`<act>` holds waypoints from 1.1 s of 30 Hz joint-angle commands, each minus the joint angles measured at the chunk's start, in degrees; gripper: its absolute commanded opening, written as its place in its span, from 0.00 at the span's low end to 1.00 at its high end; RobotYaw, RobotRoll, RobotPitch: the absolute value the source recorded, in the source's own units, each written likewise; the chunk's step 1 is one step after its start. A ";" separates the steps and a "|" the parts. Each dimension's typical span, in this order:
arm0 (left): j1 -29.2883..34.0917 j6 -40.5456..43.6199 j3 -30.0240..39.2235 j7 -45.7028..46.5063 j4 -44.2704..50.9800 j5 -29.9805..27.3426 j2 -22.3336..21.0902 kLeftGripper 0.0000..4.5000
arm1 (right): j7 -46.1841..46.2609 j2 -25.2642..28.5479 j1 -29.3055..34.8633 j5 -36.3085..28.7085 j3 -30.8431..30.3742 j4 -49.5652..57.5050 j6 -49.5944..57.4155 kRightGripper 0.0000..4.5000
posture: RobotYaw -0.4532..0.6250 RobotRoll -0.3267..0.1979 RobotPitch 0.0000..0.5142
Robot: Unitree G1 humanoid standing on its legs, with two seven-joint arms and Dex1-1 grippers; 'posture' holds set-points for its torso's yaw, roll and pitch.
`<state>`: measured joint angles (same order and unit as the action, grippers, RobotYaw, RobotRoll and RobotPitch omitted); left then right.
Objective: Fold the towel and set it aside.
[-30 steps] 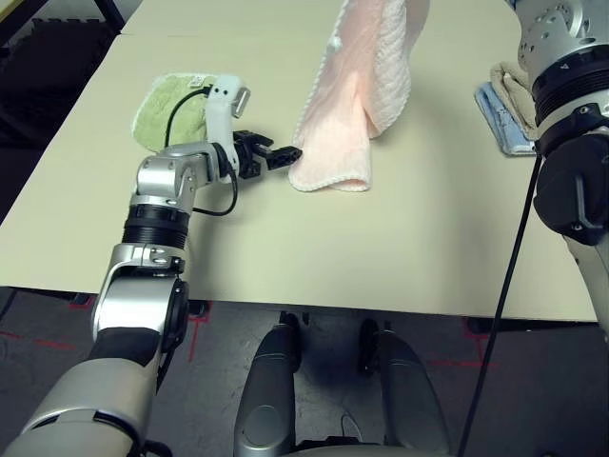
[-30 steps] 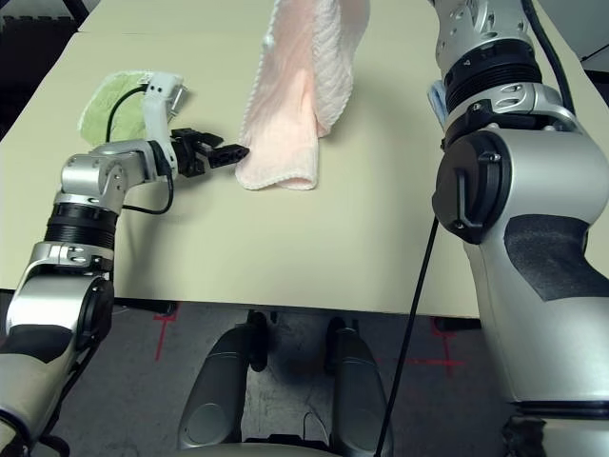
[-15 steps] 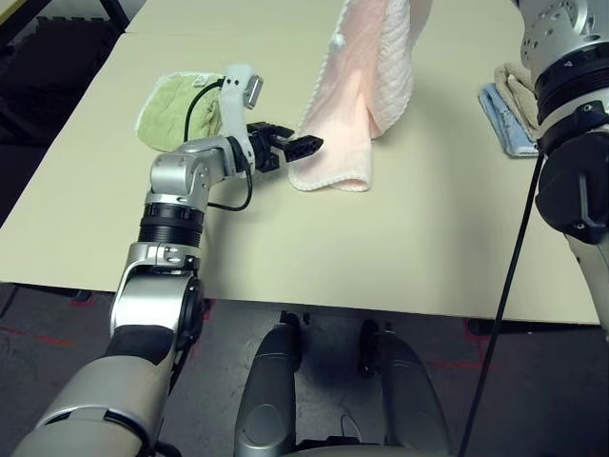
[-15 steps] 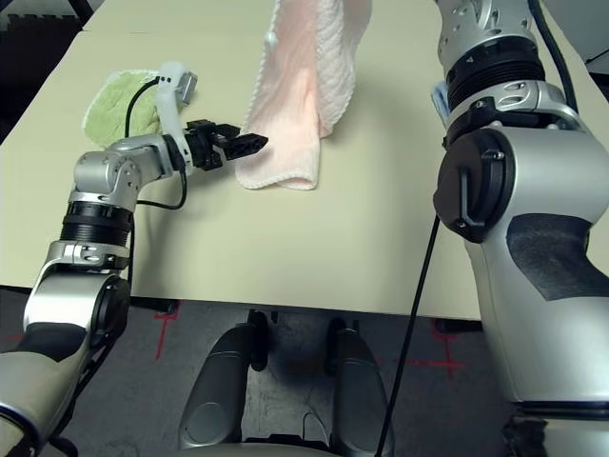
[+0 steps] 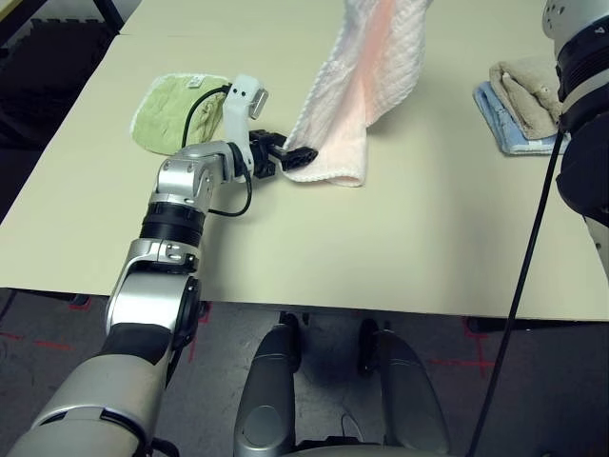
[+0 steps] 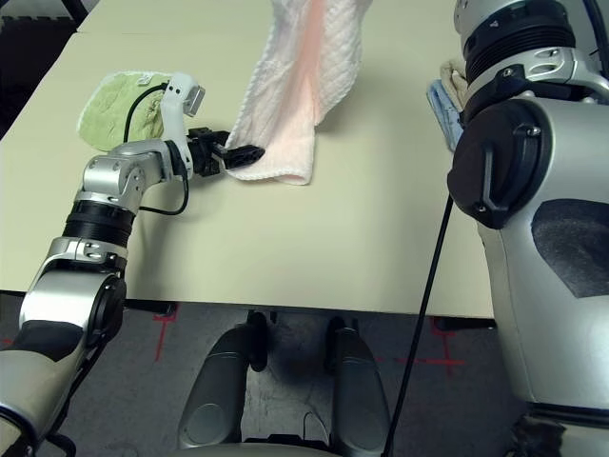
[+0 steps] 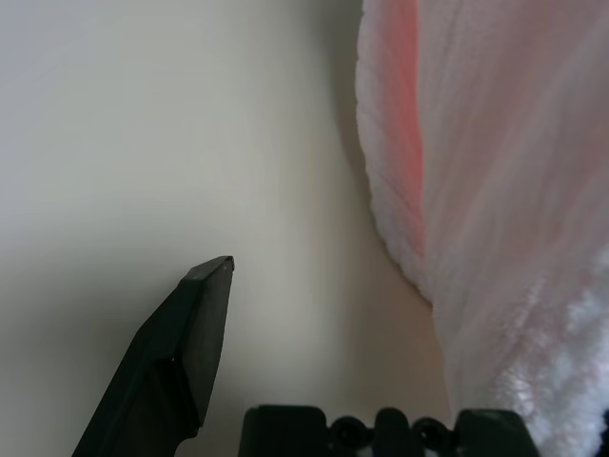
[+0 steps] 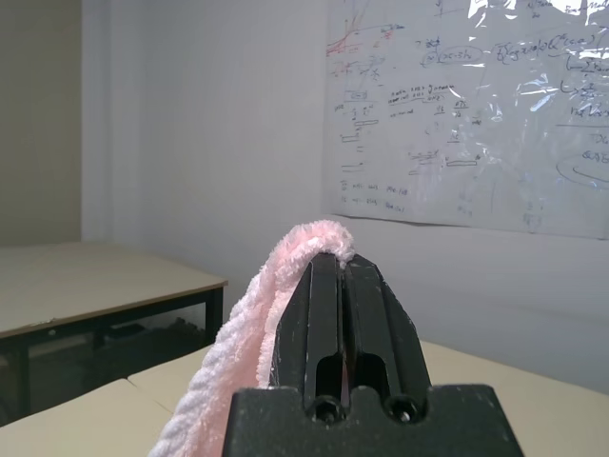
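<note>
The pale pink towel (image 5: 366,86) hangs from above the table, and its doubled lower end rests on the tabletop. My right gripper (image 8: 341,271) is shut on the towel's (image 8: 252,328) upper edge, high over the table. My left gripper (image 5: 300,155) is open and low over the table at the towel's lower left corner. In the left wrist view one black finger (image 7: 186,343) stands apart from the cloth, and the towel (image 7: 504,190) covers the side where the other finger is.
A light green folded towel (image 5: 176,109) lies behind my left forearm. Beige and blue folded towels (image 5: 523,100) are stacked at the far right. Bare tabletop (image 5: 400,248) stretches from the pink towel to the front edge.
My left gripper has moved slightly at the same height, near the towel's lower left corner. The hanging towel now leans more to the right at the top.
</note>
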<state>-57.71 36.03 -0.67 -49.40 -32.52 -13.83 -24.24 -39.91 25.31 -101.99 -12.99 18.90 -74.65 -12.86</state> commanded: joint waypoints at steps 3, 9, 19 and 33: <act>0.38 4.81 -0.74 -4.11 5.81 -1.91 -2.76 1.00 | -0.12 -0.06 -2.12 0.13 0.39 0.96 -0.81 0.00 | 0.52 0.62 0.63; 3.43 14.18 -1.36 -7.37 15.53 -5.71 -5.47 1.00 | 0.07 -0.45 -1.89 0.22 0.50 0.96 -0.86 0.00 | 0.49 0.62 0.67; 8.01 20.42 -1.37 -3.80 21.55 -7.63 -4.85 1.00 | 0.43 0.11 -2.21 0.09 0.77 1.08 -1.02 0.00 | 0.47 0.62 0.70; 7.00 22.70 1.92 -1.58 18.94 -9.99 -6.32 0.79 | 0.29 1.09 -2.27 0.17 0.79 1.35 -1.42 0.00 | 0.46 0.62 0.69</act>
<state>-50.90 58.10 0.70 -51.29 -12.51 -23.04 -30.03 -39.55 24.72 -102.06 -12.63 19.02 -74.65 -12.87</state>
